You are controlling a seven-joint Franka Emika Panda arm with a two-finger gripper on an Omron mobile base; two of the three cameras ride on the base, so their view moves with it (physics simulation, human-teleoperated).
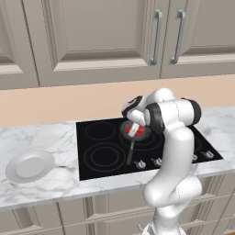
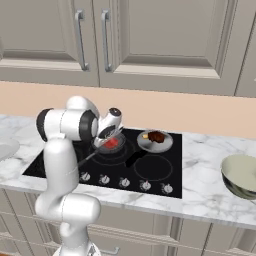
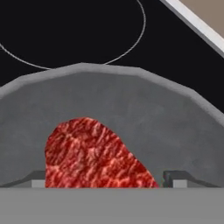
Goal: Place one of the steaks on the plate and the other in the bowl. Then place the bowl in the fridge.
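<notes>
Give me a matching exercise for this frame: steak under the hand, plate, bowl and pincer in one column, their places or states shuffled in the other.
Things:
1. steak
2. plate
3. bowl
4. pincer

Places or states:
A. on the marble counter at the right of the cooktop
B. open, low over the pan
C. lying in the grey frying pan
D. on the marble counter at the left of the cooktop

Pairs: 1-C, 2-D, 3-A, 4-B

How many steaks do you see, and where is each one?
2. One bright red steak lies in the dark frying pan on the cooktop, under the tool. A darker one lies in the grey round plate behind.
</notes>
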